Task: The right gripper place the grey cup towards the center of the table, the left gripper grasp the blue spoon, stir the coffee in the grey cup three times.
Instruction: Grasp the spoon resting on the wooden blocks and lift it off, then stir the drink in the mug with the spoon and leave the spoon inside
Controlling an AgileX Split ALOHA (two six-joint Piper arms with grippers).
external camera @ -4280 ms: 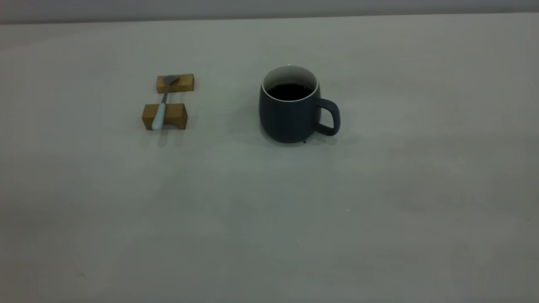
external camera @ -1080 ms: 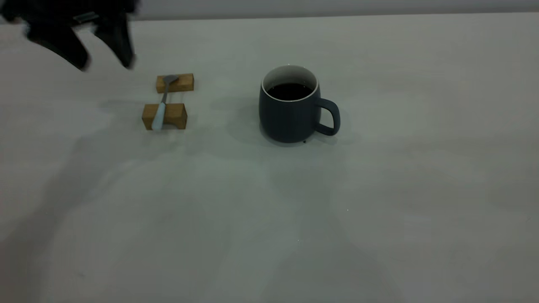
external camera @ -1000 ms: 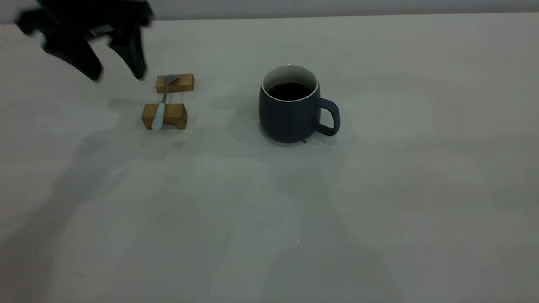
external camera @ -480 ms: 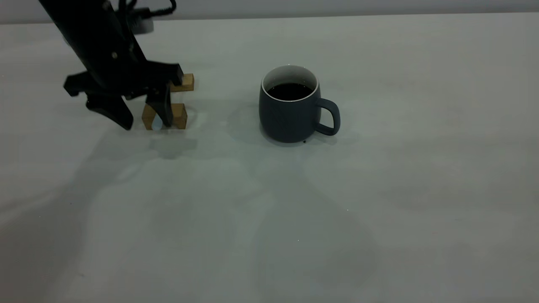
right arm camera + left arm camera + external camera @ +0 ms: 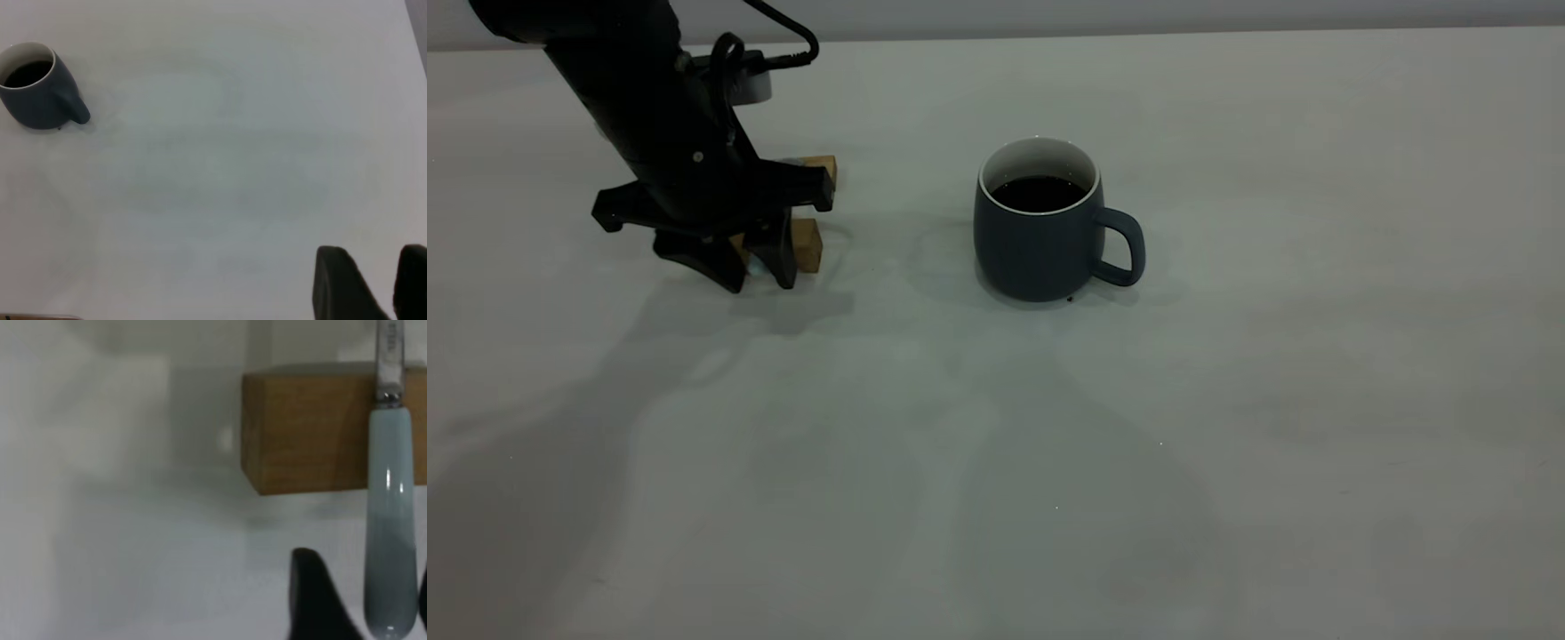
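The grey cup [image 5: 1036, 249] stands near the middle of the table [image 5: 1227, 400] with dark coffee [image 5: 1039, 193] in it and its handle pointing right. It also shows far off in the right wrist view as the cup [image 5: 37, 93]. The blue spoon [image 5: 390, 520] lies across two wooden blocks. My left gripper [image 5: 758, 271] is lowered over the near block [image 5: 807, 244], open, its fingers [image 5: 317, 600] either side of the pale handle with a gap showing. My right gripper [image 5: 371, 251] hovers over bare table far from the cup, slightly open and empty; it is outside the exterior view.
The far wooden block [image 5: 823, 167] peeks out behind the left arm. The near block [image 5: 307, 433] shows in the upper right of the left wrist view. A tiny dark speck lies at the cup's base [image 5: 1069, 300].
The left arm swung in from the upper left, came down over the near block, and its fingers narrowed around the spoon handle. Cup and spoon have not moved.
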